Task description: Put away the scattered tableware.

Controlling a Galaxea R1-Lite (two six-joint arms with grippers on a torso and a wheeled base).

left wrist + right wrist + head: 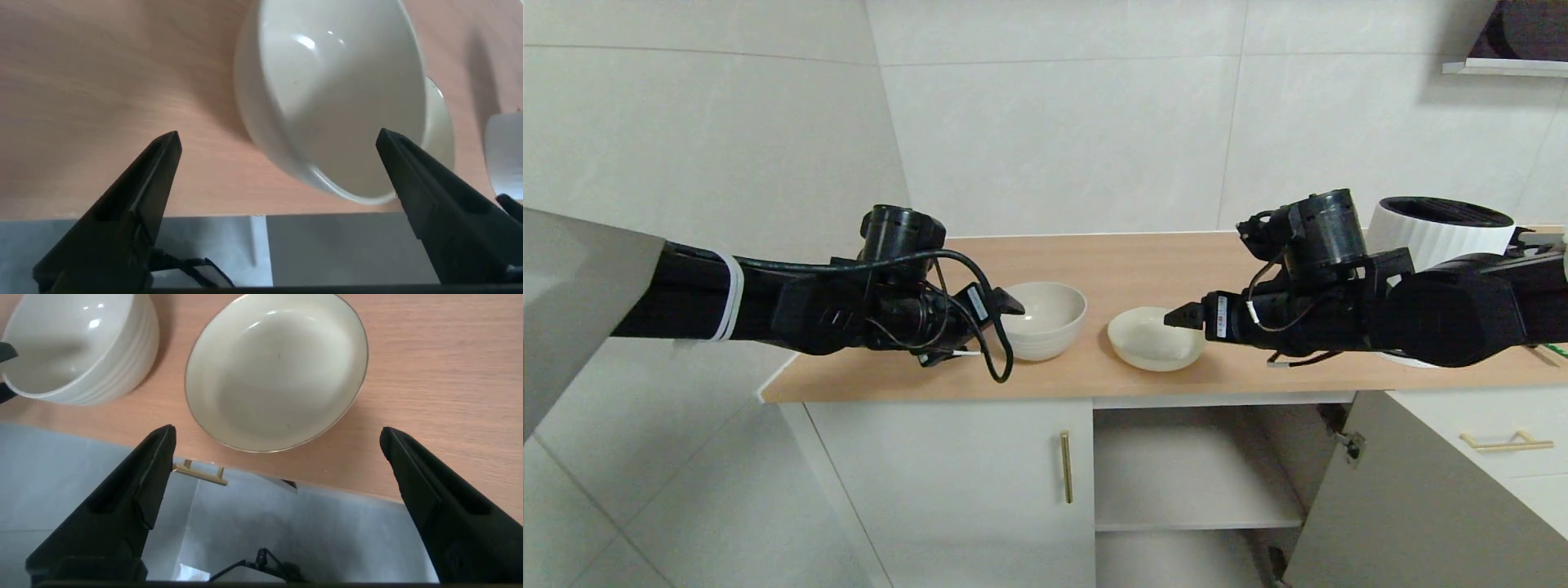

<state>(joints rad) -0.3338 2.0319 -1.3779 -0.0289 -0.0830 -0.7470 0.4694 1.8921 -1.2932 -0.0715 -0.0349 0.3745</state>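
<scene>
Sitting empty, ribbed bowl beside shallow bowl, left gripper and right gripper spread wide, holding nothing

The bowl is white with lines outside. The dish is cream with a thin gold edge. The bench is light brown wood. The left claw and right claw are black.

Item 1: deep off-white bowl, ribbed outside, upright, empty, on worktop near front edge. Item 2: shallow cream bowl, upright, empty, just right of it, not touching.
</scene>
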